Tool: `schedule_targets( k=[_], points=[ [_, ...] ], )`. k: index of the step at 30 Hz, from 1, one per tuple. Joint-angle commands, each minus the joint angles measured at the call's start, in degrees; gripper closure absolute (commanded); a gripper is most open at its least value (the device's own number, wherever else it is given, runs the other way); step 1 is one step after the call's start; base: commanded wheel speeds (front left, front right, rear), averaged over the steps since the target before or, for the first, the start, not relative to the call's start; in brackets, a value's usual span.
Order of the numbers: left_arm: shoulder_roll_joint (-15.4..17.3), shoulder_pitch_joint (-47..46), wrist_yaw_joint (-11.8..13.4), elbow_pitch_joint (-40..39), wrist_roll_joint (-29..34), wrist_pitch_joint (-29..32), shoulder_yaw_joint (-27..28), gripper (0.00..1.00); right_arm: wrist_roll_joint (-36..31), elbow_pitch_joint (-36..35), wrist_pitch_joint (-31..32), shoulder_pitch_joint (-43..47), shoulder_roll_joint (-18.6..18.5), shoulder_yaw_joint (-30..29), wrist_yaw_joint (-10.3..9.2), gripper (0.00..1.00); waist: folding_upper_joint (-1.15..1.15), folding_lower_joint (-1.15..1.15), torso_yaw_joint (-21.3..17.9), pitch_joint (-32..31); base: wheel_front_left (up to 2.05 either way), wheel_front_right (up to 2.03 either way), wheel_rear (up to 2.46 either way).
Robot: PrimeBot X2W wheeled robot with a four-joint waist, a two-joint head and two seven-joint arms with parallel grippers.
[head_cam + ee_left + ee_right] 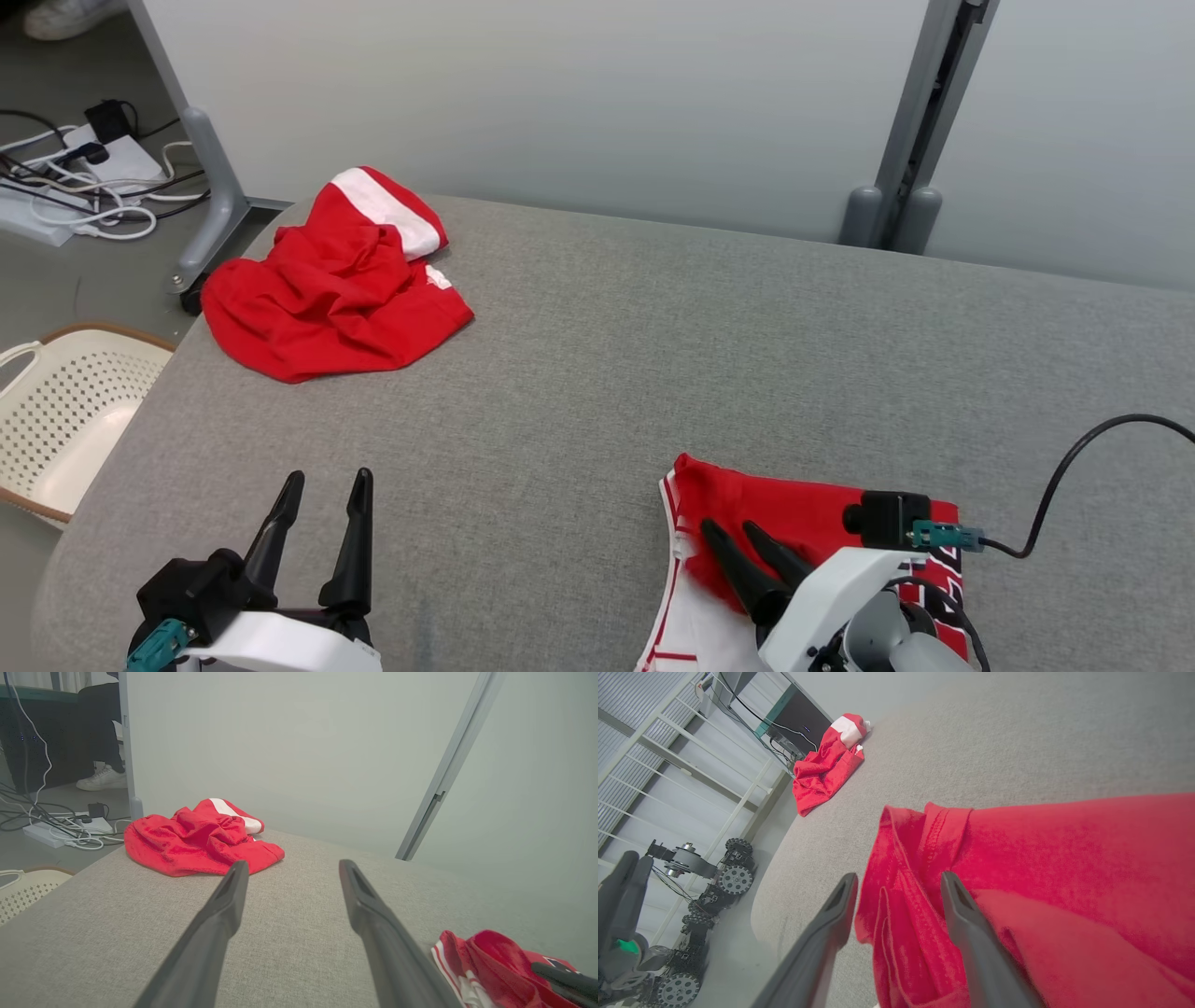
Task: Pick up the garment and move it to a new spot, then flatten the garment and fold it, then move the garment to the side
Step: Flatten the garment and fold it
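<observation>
A red garment point(803, 509) with white and black trim lies bunched at the near right of the grey table point(653, 355). My right gripper point(728, 527) rests low over its left part, jaws apart. In the right wrist view a raised red fold point(896, 914) lies between the right gripper's point(899, 877) fingers, unpinched. A second crumpled red garment point(327, 289) with a white band lies at the far left corner, also in the wrist views point(196, 840) point(822, 770). My left gripper point(330, 476) point(293, 864) hovers open and empty over bare table at the near left.
A cream perforated basket point(65, 411) stands on the floor off the table's left edge. Cables and a power strip point(84, 177) lie beyond it. A pale partition wall with a grey post point(896, 215) backs the table. A person's leg and white shoe point(100, 779) show behind.
</observation>
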Motion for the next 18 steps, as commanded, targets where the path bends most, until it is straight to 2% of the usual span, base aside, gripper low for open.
schedule_targets(
  k=[1,5,9,13,18],
  points=[
    [0.44,-0.75,0.12,0.07,-0.27,-0.07,0.05,0.00,1.64,-0.21,-0.63,-0.80,-0.41,0.69,0.06,0.00,0.00,0.00,-0.60,-0.19,0.00,0.00,0.00],
    [0.64,-0.38,0.31,0.04,-0.31,-0.05,-0.04,0.00,6.47,-3.10,-1.13,-0.70,-0.41,1.61,0.06,0.00,0.00,0.00,-1.94,-0.74,0.00,0.00,0.00],
    [0.69,0.15,0.49,-0.28,-0.25,-0.09,-0.10,0.00,8.08,-6.59,-2.29,-0.50,-1.70,-0.23,0.05,0.00,0.00,0.00,-3.52,-1.29,0.00,0.00,0.00],
    [0.62,0.54,0.58,-0.53,-0.22,-0.14,-0.19,0.00,7.43,-9.21,-3.26,0.18,-4.24,-2.82,0.06,0.00,0.00,0.00,-4.72,-1.49,0.00,0.00,0.00],
    [0.37,0.95,0.66,-0.86,-0.17,-0.25,-0.35,0.00,4.66,-10.55,-4.84,2.18,-8.42,-9.50,0.06,0.00,0.00,0.00,-6.51,-1.64,0.00,0.00,0.00]
  ],
)
